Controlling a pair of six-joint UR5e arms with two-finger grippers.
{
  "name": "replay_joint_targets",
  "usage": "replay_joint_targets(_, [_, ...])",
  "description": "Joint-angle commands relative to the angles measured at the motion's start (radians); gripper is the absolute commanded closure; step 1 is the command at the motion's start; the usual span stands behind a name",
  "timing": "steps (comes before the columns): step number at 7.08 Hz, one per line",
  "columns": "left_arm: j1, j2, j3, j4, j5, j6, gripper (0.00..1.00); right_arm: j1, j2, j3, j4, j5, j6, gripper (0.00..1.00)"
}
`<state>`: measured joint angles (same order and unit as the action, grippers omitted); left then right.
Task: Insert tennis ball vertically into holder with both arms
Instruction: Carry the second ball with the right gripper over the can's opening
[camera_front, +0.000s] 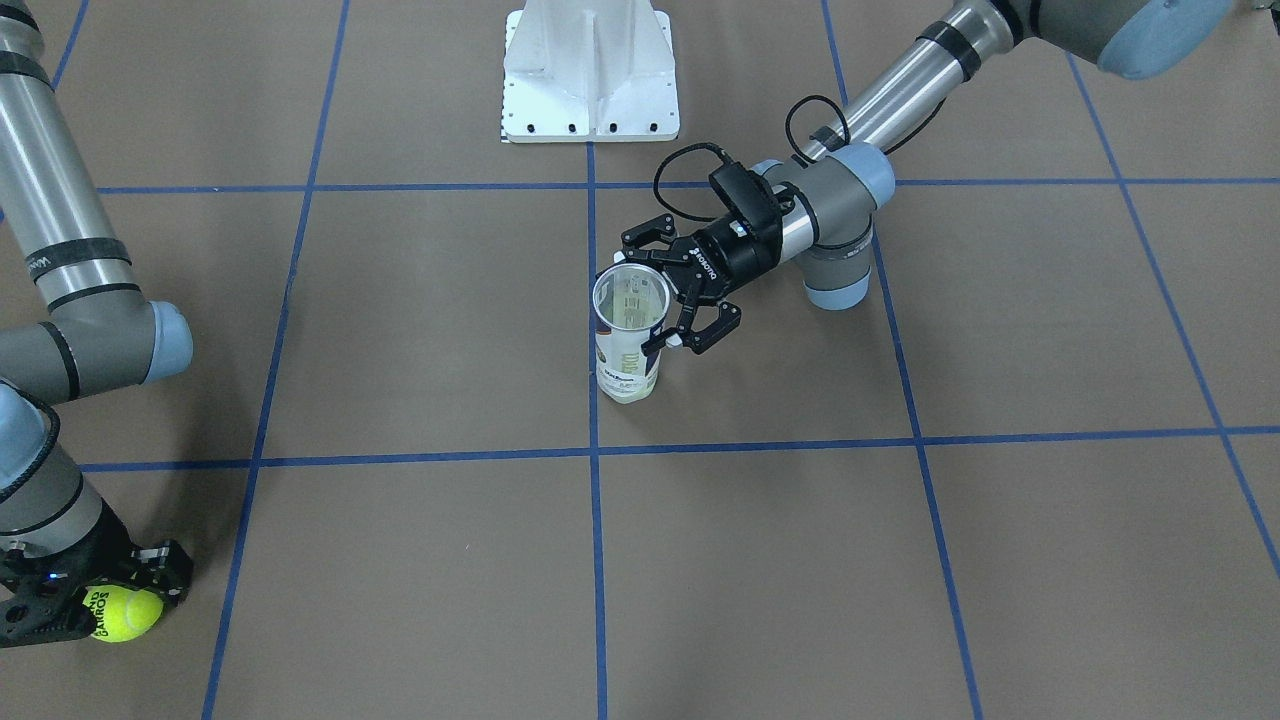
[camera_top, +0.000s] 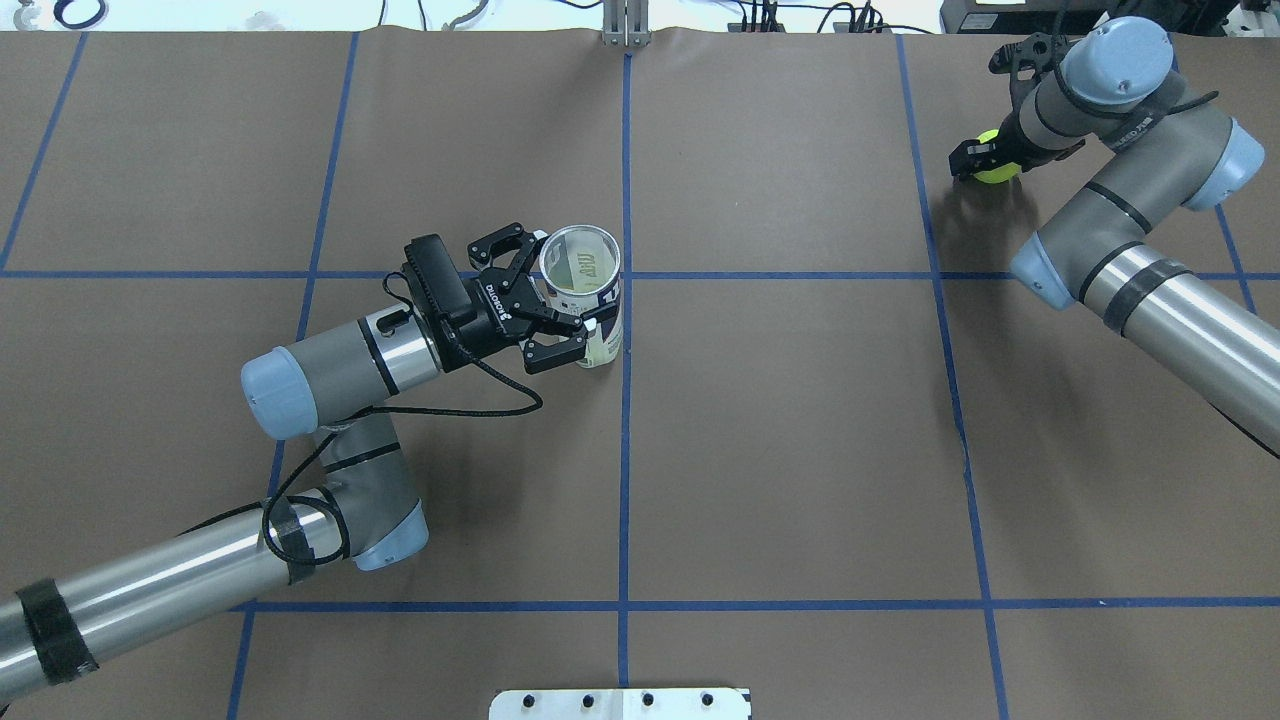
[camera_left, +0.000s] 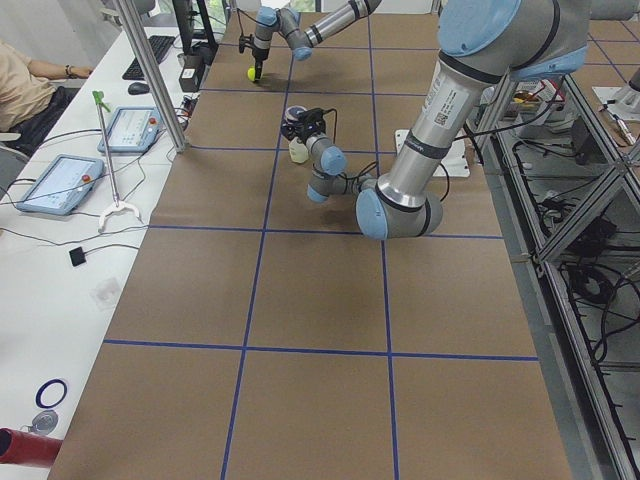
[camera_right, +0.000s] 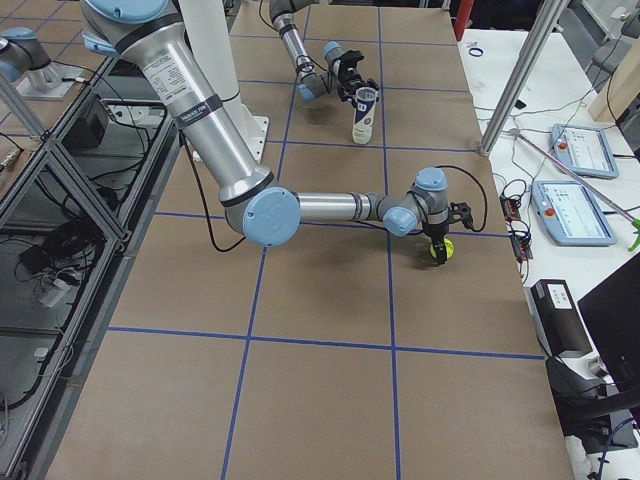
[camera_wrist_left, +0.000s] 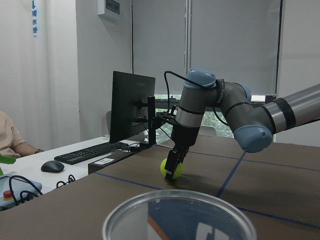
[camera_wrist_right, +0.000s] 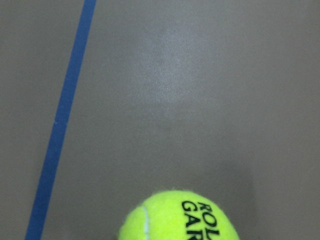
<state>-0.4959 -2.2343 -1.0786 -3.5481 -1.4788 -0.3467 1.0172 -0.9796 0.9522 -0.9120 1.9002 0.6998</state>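
The holder (camera_front: 628, 345), a clear tube with a white-and-navy label, stands upright near the table's middle, open mouth up; it also shows in the overhead view (camera_top: 590, 300). My left gripper (camera_front: 650, 300) comes in level from the side, and its open fingers straddle the tube's upper part. The yellow-green tennis ball (camera_front: 125, 612) is far off at the table's corner on the operators' side. My right gripper (camera_front: 118, 608) points down and is closing on it, at or just above the surface (camera_top: 993, 165). The left wrist view shows the tube's rim (camera_wrist_left: 175, 215) and the ball (camera_wrist_left: 171, 169).
The white pedestal base (camera_front: 590, 75) stands at the robot's edge. Blue tape lines (camera_top: 625, 450) grid the brown table. Beyond the far edge are a monitor (camera_wrist_left: 132, 107), a keyboard and tablets (camera_right: 575, 150). A metal post (camera_right: 520, 95) rises by that edge.
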Motion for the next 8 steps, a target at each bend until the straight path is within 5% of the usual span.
replay_joint_targets(1, [-0.001,-0.001,0.0,0.0,0.0,0.0,0.01,0.006,0.001,0.034,-0.002,-0.004,0.024,1.0])
replay_joint_targets(5, [0.007,-0.001,0.0,0.0,0.002,0.0,0.01,0.0,0.002,0.325,-0.001,0.003,0.306,1.0])
replay_joint_targets(8, [0.008,-0.004,0.002,0.002,0.002,0.0,0.01,-0.121,0.002,0.547,-0.007,0.002,0.326,1.0])
